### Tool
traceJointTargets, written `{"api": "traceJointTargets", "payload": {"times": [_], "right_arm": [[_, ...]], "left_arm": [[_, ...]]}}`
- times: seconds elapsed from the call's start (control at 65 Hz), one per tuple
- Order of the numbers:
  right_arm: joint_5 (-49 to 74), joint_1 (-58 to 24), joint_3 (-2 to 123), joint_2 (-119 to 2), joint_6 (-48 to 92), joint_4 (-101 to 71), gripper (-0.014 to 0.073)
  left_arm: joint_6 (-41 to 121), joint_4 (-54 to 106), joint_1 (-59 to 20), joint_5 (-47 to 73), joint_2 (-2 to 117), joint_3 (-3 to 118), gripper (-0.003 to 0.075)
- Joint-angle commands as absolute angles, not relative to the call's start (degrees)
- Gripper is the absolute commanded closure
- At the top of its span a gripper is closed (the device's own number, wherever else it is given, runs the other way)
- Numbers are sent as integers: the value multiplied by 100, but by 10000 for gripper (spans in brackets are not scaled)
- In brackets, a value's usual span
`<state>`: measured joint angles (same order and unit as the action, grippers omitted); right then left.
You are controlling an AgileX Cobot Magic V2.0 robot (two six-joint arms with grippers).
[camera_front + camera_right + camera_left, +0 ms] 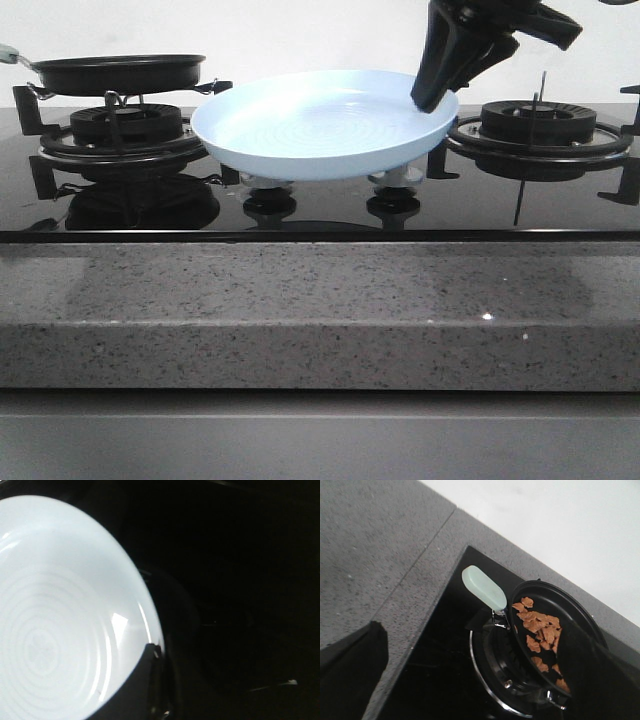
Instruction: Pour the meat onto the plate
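The pale-blue plate (320, 125) hangs a little above the middle of the stove. My right gripper (432, 98) is shut on its right rim. In the right wrist view the plate (60, 605) fills one side, with a dark finger (142, 680) over its rim. The meat (540, 627), small light-brown pieces, lies in the black frying pan (572, 611) on the left burner. The pan (118, 72) hides the meat in the front view. Its pale-green handle (484, 587) points off the stove. My left gripper (472, 635) is open above the pan and handle, out of the front view.
The right burner (540, 125) has black grates beside the plate. Two stove knobs (270, 200) sit under the plate. The grey speckled counter (320, 300) runs along the front and, in the left wrist view, beside the stove (365, 555).
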<state>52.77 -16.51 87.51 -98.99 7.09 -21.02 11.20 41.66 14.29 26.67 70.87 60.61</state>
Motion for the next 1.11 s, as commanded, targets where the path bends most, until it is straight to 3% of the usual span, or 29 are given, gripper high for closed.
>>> {"api": "traceJointTargets", "payload": {"times": [0.0, 0.246, 0.754, 1.092], "right_arm": [[5093, -1655, 8891, -9578, 778, -2279, 655], [5093, -1655, 8891, -9578, 778, -2279, 655], [5093, -1655, 8891, -9578, 778, -2279, 655], [5093, -1655, 8891, -9578, 778, -2279, 655]], "left_arm": [[1707, 5146, 1604, 3044, 7504, 6706, 50], [2281, 6542, 1888, 4264, 8911, 7651, 50], [2294, 7613, 1888, 4683, 10220, 8529, 55], [2379, 7974, 1888, 4845, 10533, 8652, 263]]}}
